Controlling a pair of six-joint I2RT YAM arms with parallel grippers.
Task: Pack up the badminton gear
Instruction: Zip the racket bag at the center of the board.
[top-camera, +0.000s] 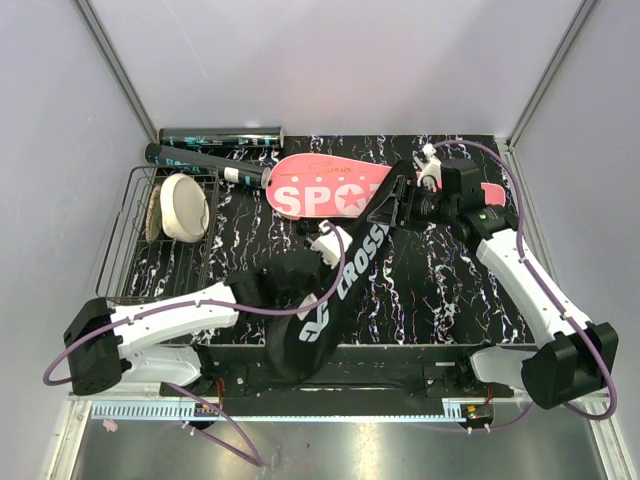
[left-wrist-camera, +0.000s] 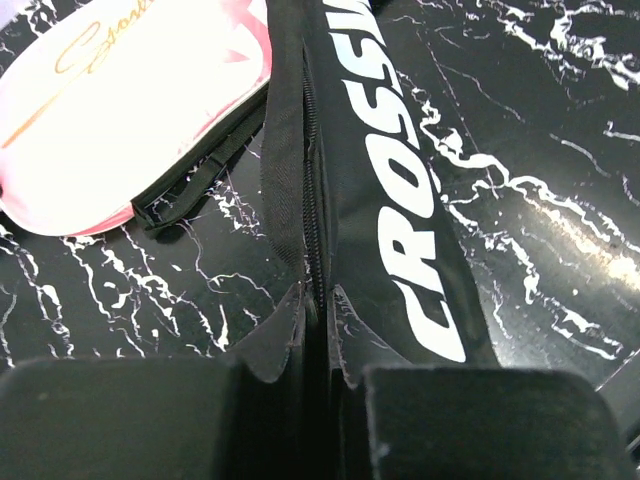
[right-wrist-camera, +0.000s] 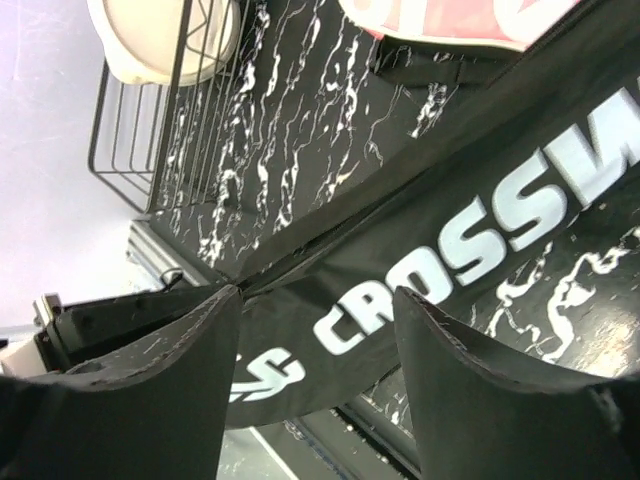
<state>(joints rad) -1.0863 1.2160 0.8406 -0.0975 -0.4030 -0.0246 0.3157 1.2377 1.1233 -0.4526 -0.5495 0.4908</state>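
Badminton bag (top-camera: 345, 285), black and printed with "CROSSWAY" in white, is held up slantwise above the middle of the table (top-camera: 450, 290). Its near end is close to the arm bases and its far end reaches up toward the right. The left gripper (left-wrist-camera: 322, 372) is closed on the near part of the bag. In the left wrist view its two fingers (left-wrist-camera: 480, 420) sit close together with the black fabric beside the zipper bunched between them. The right gripper (right-wrist-camera: 318, 295) hangs over the far part of the bag with its fingers (right-wrist-camera: 150, 370) spread wide and the lettered strip running across the gap. Nothing is clamped there, and I cannot tell whether the fingers touch the fabric. A pink case (top-camera: 330, 190) marked "SPORT" lies flat behind the bag, its middle passing under the bag's far end and its black strap trailing onto the table. At the back wall a dark tube (top-camera: 220, 134) lies on its side. In front of it a dark rod (top-camera: 195, 162) with white bands slants from the back corner of the basket toward the pink case; what it is I cannot tell. The black wire basket (top-camera: 125, 240) stands on the left side of the table, well apart from the bag, and holds a cream round disc (top-camera: 185, 207) leaning on edge in its back half.
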